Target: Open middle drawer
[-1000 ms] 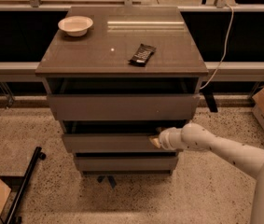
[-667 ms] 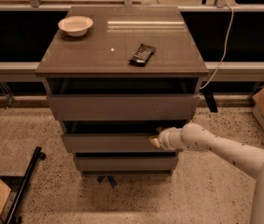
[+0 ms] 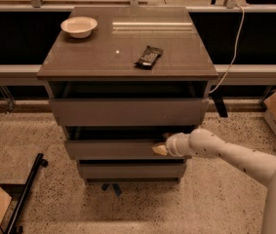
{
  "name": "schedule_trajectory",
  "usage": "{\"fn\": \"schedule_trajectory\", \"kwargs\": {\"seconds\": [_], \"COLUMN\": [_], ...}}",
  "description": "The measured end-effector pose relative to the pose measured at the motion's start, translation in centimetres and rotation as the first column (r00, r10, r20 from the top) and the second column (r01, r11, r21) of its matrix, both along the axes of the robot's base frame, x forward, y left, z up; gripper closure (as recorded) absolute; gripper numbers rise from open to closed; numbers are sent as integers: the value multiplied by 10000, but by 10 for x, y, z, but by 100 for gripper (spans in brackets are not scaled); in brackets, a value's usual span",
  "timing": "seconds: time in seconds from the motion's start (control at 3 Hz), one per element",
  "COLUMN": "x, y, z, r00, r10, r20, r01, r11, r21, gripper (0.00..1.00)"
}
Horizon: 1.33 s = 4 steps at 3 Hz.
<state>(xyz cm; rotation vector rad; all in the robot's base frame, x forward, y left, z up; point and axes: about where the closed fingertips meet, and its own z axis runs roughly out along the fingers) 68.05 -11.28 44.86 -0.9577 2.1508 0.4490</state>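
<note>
Speckled stone floor (image 3: 225,204), dark window wall behind. Grey-brown three-drawer cabinet (image 3: 128,48) stands mid-frame, and its glossy top is the only table surface.

White robot arm (image 3: 235,155) comes in from the lower right and reaches left across the cabinet's front face.

Three handleless fronts are stacked below the top's front edge: tallest top drawer front (image 3: 128,112), then the middle drawer (image 3: 108,149), a flat grey-brown panel of medium height, then the short bottom drawer front (image 3: 132,170).

The middle drawer has a dark gap above its panel. Looks partly out, and the gripper is open, so I judge no pull is under way.

Gripper (image 3: 160,149) sits at the upper edge of the middle panel, near its right end and touching or just at it. It is fairly wide open.

Key relation: the panel's long axis runs left-right, with most of it left of the gripper. Contact is off-centre to the right. The pull should go straight out from the front edge toward the camera; an off-centre pull may rack the drawer.

Small white bowl (image 3: 79,26) sits at the back-left corner. Dark flat packet (image 3: 149,56) lies near the middle, slightly right. Neither is in the way.
</note>
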Motion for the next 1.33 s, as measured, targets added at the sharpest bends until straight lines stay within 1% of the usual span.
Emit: {"fn": "schedule_trajectory", "kwargs": {"seconds": [0.33,1.0,1.33], "x": [0,0,0], "y": [0,0,0], "z": [0,0,1], "r00": [10000,10000,10000], "r10": [0,0,0], "r20": [0,-1,-1], "r01": [0,0,0], "r11": [10000,10000,10000], "r21": [0,0,0], "gripper": [44,90,100]}}
